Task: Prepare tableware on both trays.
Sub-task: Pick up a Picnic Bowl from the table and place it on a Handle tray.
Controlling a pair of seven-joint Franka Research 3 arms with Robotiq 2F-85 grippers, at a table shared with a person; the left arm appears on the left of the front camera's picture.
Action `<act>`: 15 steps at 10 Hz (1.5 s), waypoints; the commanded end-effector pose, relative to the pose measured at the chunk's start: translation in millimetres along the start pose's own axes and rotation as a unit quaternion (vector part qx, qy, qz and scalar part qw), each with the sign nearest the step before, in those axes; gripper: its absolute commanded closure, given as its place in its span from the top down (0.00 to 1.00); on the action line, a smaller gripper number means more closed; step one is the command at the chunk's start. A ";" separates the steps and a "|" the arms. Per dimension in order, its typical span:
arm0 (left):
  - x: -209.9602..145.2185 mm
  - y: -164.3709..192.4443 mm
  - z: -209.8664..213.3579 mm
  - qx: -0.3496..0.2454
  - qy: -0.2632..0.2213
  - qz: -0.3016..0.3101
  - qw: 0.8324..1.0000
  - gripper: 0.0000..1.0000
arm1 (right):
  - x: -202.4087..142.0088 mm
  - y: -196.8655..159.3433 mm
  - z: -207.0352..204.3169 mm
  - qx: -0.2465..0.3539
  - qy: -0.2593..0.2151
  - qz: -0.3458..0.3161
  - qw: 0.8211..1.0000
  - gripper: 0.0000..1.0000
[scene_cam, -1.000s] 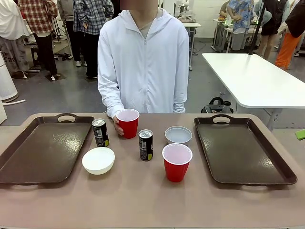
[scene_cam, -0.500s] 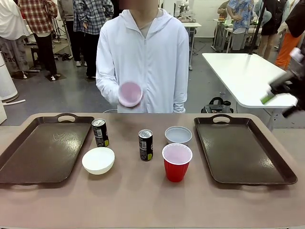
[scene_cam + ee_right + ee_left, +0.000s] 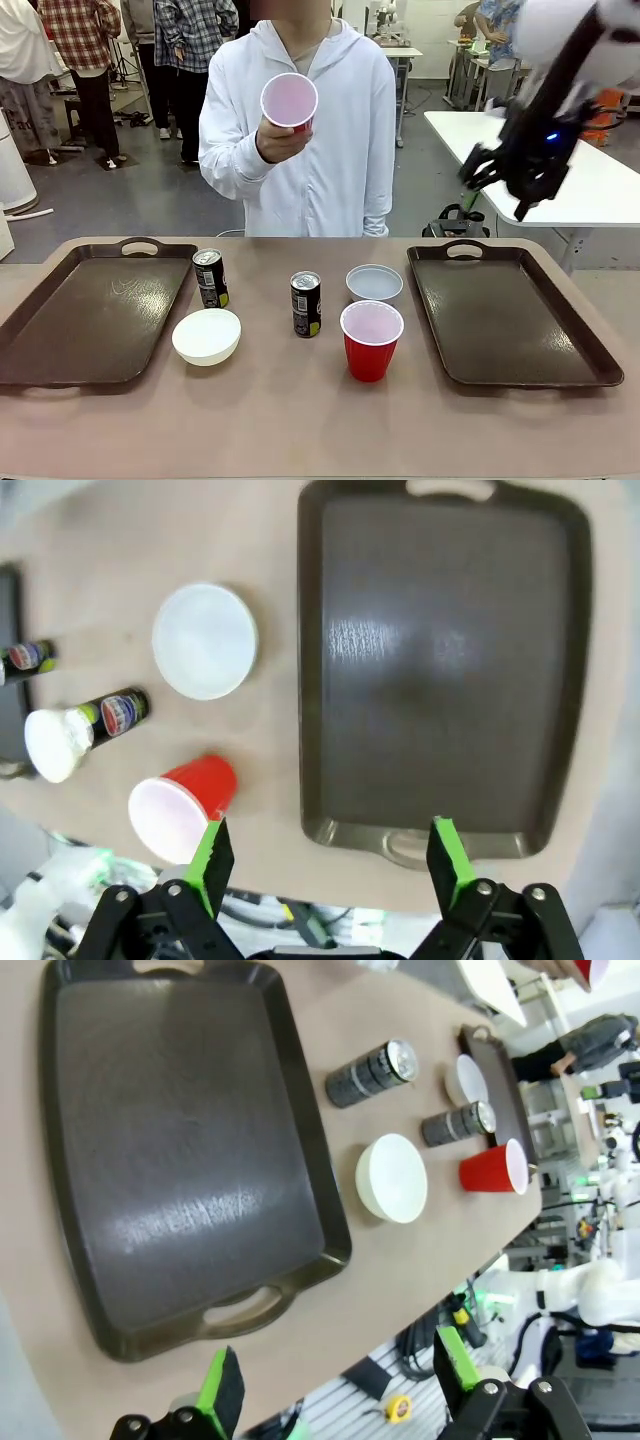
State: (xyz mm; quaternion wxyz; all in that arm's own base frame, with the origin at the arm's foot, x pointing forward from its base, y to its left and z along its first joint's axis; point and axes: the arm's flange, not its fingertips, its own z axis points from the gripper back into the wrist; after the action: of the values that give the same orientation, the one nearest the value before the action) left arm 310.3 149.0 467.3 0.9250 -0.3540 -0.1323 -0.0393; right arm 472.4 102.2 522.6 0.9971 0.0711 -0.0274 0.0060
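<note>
A person across the table holds one red cup [image 3: 289,102] up at chest height, its white inside facing me. The other red cup [image 3: 371,340] stands mid-table between the two brown trays [image 3: 90,310] [image 3: 510,310], both bare. Two dark cans [image 3: 210,277] [image 3: 306,303], a cream bowl [image 3: 206,335] and a grey-blue bowl [image 3: 374,282] also sit between them. My right gripper [image 3: 495,195] hangs open high over the right tray [image 3: 445,660]. My left gripper [image 3: 340,1380] is open, short of the near end of the left tray [image 3: 180,1150].
A white table [image 3: 540,165] stands behind at the right. Other people stand far off at the back. In the right wrist view the grey-blue bowl [image 3: 205,640] and the red cup [image 3: 185,800] lie left of the tray.
The person has lifted the red cup from the table up to chest height. My right arm has swung into the upper right of the front view, moving leftward.
</note>
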 end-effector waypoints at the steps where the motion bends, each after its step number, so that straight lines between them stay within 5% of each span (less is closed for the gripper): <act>1: 0.6 -0.1 1.6 -0.006 -0.005 0.005 1.000 1.00 | 0.7 33.6 -35.1 -0.056 -0.021 -0.029 0.998 1.00; 3: 0.6 -0.1 1.6 -0.006 -0.005 0.005 1.000 1.00 | -8.4 62.3 -65.0 -0.032 -0.071 -0.041 0.996 1.00; 5: 0.6 -0.1 1.6 -0.006 -0.005 0.005 1.000 1.00 | -35.1 68.8 -63.1 0.076 -0.058 0.007 0.995 1.00; 6: 0.6 -0.1 1.6 -0.006 -0.005 0.005 1.000 1.00 | -8.9 73.2 -63.7 -0.022 -0.057 -0.026 0.998 1.00; 11: 0.6 -0.1 1.6 -0.006 -0.005 0.005 1.000 1.00 | -13.8 70.1 -66.0 -0.010 -0.061 -0.019 0.998 1.00; 15: 0.6 -0.1 1.6 -0.006 -0.005 0.005 1.000 1.00 | 55.1 99.5 -127.0 -0.060 -0.054 -0.011 0.997 1.00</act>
State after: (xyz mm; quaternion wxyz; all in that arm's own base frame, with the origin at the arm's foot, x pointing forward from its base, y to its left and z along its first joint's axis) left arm 310.4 149.2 467.4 0.9250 -0.3540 -0.1324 -0.0391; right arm 514.6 200.7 417.1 0.9971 0.0347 -0.0674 -0.0012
